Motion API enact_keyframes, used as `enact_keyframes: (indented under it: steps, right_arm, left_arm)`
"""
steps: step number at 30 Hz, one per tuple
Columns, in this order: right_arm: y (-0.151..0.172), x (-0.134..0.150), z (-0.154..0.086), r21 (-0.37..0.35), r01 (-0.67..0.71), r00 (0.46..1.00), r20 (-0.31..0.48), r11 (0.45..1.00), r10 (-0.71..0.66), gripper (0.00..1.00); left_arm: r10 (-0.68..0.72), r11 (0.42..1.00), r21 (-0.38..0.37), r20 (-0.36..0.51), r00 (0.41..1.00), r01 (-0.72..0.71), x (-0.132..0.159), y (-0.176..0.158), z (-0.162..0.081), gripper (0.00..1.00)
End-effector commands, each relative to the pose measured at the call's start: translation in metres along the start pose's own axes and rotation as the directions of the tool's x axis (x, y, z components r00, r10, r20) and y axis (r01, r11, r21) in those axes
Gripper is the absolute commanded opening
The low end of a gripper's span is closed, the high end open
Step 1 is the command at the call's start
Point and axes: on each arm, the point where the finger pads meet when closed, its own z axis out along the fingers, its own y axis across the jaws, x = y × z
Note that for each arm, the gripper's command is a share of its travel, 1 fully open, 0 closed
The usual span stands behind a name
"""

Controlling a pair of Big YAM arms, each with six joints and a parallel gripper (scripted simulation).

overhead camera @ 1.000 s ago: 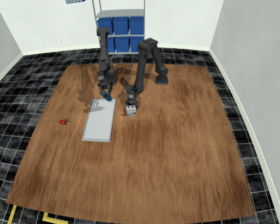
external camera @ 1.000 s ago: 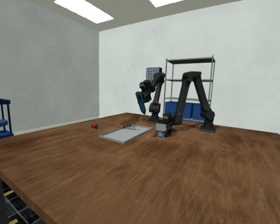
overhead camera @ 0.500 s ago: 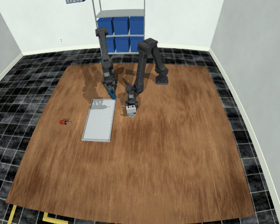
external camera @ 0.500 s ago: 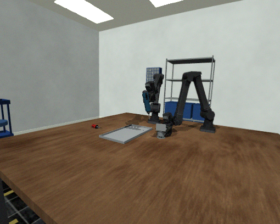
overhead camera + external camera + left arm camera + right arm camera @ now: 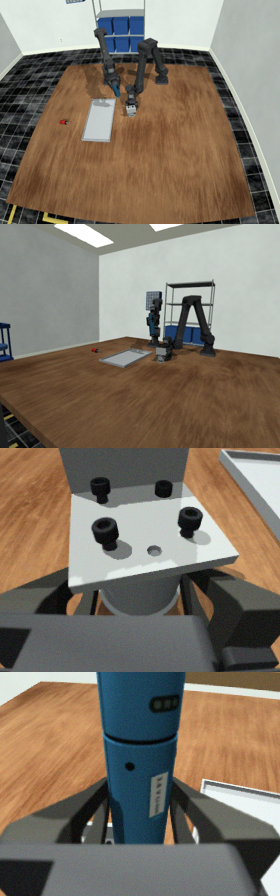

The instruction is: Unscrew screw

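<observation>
The joint module (image 5: 132,113) (image 5: 162,356) (image 5: 138,597) stands upright on the table, right of the tray. Its grey bracket (image 5: 150,523) lies on top. Of its four black screws, three (image 5: 100,487) (image 5: 105,530) (image 5: 190,519) stand raised, and the front left screw (image 5: 164,488) sits lowest. An empty hole (image 5: 155,551) is near the back. My left gripper (image 5: 131,107) (image 5: 139,559) is shut on the module's round body from the side. My right gripper (image 5: 114,84) (image 5: 151,323) (image 5: 139,784) is shut on the blue electric screwdriver (image 5: 117,91) (image 5: 151,328) (image 5: 140,747), held in the air behind and left of the module.
A flat grey tray (image 5: 99,123) (image 5: 123,358) (image 5: 255,478) (image 5: 235,797) lies left of the module. A small red tool (image 5: 63,122) (image 5: 95,350) lies further left on the table. A shelf (image 5: 121,30) (image 5: 189,306) with blue bins stands behind the arms.
</observation>
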Motion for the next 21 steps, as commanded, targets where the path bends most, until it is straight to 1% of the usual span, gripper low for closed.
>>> enact_keyframes:
  steps: [1,2,6,7,16,18,19,21]
  right_arm:
    - [0.021,-0.048,-0.011,-0.046,0.044,0.988,0.147,0.998,-0.037,0.42]
    - [0.023,-0.076,-0.011,-0.048,0.044,0.981,0.192,0.998,-0.034,0.42]
    - [0.023,-0.076,-0.011,-0.048,0.044,0.981,0.192,0.998,-0.034,0.42]
    - [0.023,-0.038,-0.014,-0.054,0.050,0.989,0.141,0.997,-0.042,0.42]
    - [0.054,-0.041,-0.034,-0.125,0.107,0.969,0.236,0.986,-0.075,0.42]
    - [0.062,-0.052,-0.039,-0.140,0.120,0.959,0.274,0.983,-0.078,0.42]
    - [0.065,-0.078,-0.040,-0.139,0.120,0.947,0.315,0.983,-0.071,0.42]
    - [0.065,-0.081,-0.040,-0.139,0.120,0.945,0.319,0.983,-0.070,0.42]
  left_arm:
    - [-0.012,1.000,0.007,0.018,1.000,0.012,-0.008,-0.006,0.002,0.59]
    - [-0.012,1.000,0.007,0.018,1.000,0.012,-0.008,-0.006,0.002,0.59]
    - [-0.012,1.000,0.007,0.018,1.000,0.012,-0.008,-0.006,0.002,0.59]
    - [-0.012,1.000,0.007,0.018,1.000,0.012,-0.008,-0.006,0.002,0.59]
    - [-0.012,1.000,0.007,0.018,1.000,0.012,-0.008,-0.006,0.002,0.59]
    - [-0.012,1.000,0.007,0.018,1.000,0.012,-0.008,-0.006,0.002,0.59]
    - [-0.012,1.000,0.007,0.018,1.000,0.012,-0.008,-0.006,0.002,0.59]
    - [-0.012,1.000,0.007,0.018,1.000,0.012,-0.008,-0.006,0.002,0.59]
